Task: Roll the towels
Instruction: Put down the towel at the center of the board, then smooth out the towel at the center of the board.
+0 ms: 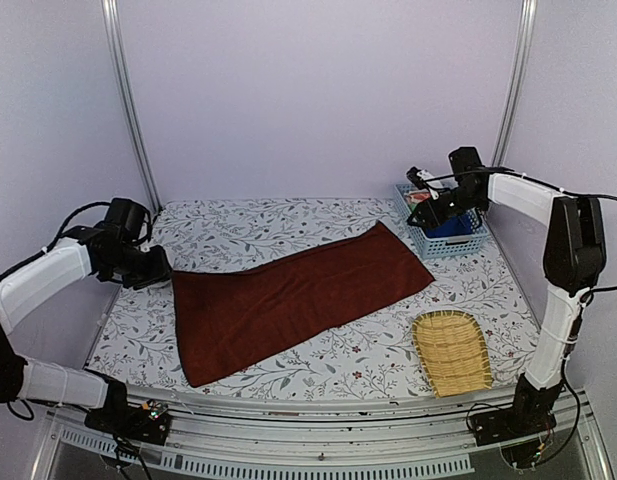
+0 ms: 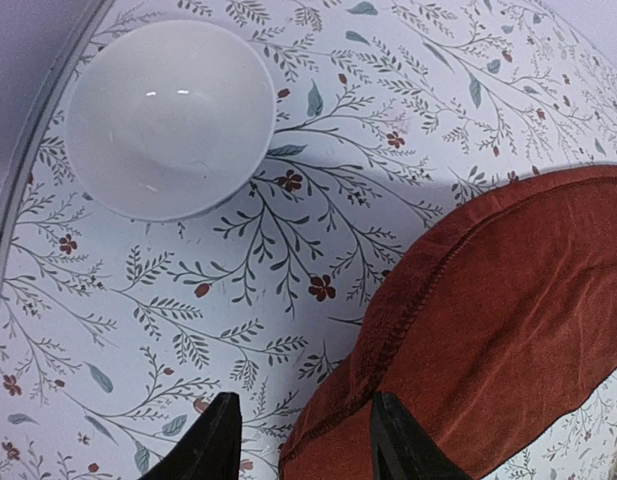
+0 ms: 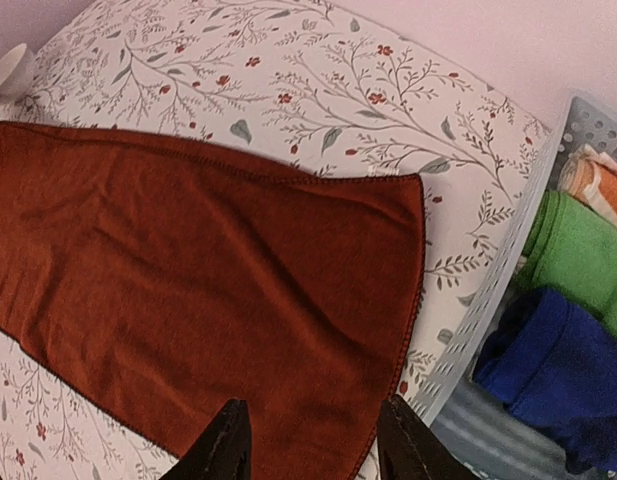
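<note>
Top external: reddish-brown towel lies flat.

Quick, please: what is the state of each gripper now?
Left gripper: jaws open, holding nothing.
Right gripper: jaws open above the reddish-brown towel, holding nothing.

A towel lies flat across the table from near left to far right, a bowl near its left end. A basket at its far right corner holds a second towel beside other cloths, and a tray sits in front of the basket.
</note>
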